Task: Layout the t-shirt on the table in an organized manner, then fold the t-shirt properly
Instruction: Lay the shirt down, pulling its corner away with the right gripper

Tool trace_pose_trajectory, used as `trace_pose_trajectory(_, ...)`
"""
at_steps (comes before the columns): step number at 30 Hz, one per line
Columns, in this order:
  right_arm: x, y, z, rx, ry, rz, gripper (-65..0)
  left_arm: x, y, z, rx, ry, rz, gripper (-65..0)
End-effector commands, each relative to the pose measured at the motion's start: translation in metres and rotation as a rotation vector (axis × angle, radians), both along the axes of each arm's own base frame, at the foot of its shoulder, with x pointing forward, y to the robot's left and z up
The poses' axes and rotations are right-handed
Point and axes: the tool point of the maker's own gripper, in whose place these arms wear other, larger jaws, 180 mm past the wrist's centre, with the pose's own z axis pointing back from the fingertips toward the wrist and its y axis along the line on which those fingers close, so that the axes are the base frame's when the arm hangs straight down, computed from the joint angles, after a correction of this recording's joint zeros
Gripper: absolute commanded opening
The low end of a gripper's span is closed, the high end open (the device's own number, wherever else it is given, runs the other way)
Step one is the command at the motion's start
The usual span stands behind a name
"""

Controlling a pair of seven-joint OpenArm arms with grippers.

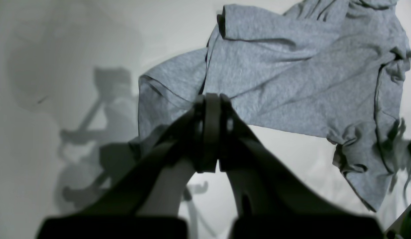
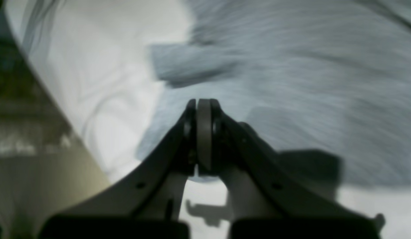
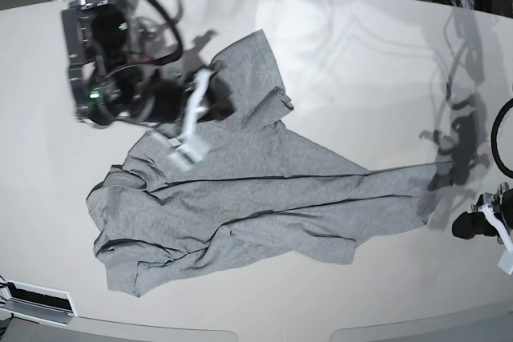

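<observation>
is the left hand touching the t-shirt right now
No. In the left wrist view the shut left hand overlaps the t-shirt edge; the base view shows it beside the cloth, with a clear gap.

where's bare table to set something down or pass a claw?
Free: the table behind the t-shirt, toward the cables; also the front strip near the left claw. Crowded: where the right claw hangs over the shirt.
</observation>
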Motion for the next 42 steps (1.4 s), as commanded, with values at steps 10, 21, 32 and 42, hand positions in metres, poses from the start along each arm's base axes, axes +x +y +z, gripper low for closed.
trace_pose_trajectory(10,-0.010,-0.002,-0.044,-0.387,-0.170,0.093,-65.0,0.010,0.006,0.026,-0.008,-0.071,0.009,-65.0)
trace_pose_trajectory(21,-0.046,-0.081,-0.082,-0.717,-0.037,0.070,-65.0,0.009,0.005,0.026,-0.019,-0.068,0.006,-65.0)
trace_pose_trajectory(32,-0.103,-0.219,-0.086,-1.121,0.169,-0.114,-65.0,0.009,0.007,0.027,-0.014,-0.068,0.008,-65.0)
trace_pose_trajectory(42,-0.148,-0.253,-0.065,-1.323,0.110,-0.106,-65.0,0.008,0.007,0.026,-0.014,-0.064,0.007,-65.0)
